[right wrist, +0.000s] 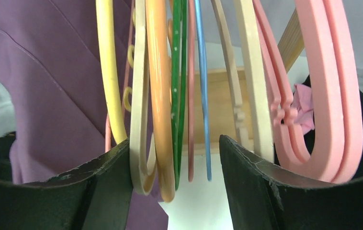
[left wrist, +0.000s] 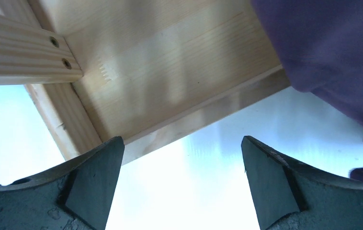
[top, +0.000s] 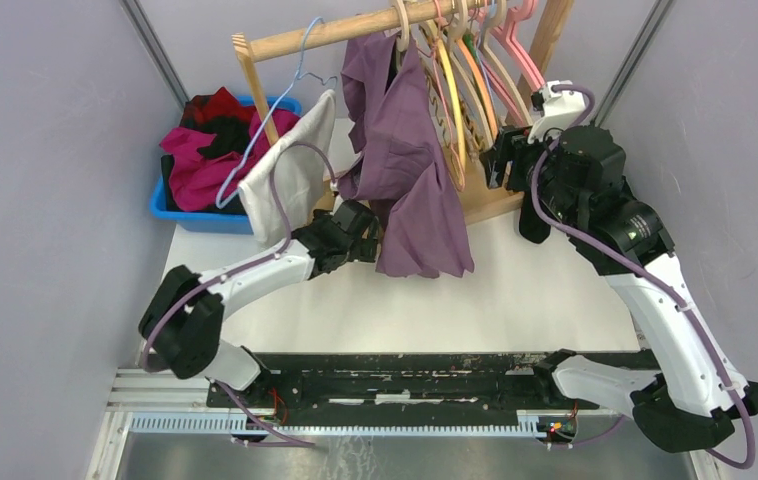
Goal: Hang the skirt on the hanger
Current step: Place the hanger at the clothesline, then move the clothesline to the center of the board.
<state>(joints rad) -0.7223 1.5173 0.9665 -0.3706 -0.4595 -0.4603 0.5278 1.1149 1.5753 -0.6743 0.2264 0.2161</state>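
- Jaws: left gripper (left wrist: 182,141) spread wide, nothing between; right gripper (right wrist: 174,146) parted, with a bunch of coloured hangers (right wrist: 160,96) dangling in the gap. No clamp on any of them is visible.
- Purple skirt (top: 410,170) hangs from the wooden rail (top: 325,35), its lower folds just beside the left gripper.
- White cloth (top: 290,175) hangs on the rail, just left of the skirt.
- Blue bin (top: 170,212), heaped with clothes, sits at the table's (top: 535,290) far left corner.

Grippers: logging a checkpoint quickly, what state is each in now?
Left gripper: open, holding nothing.
Right gripper: open, several hangers between its fingers, gripping none.
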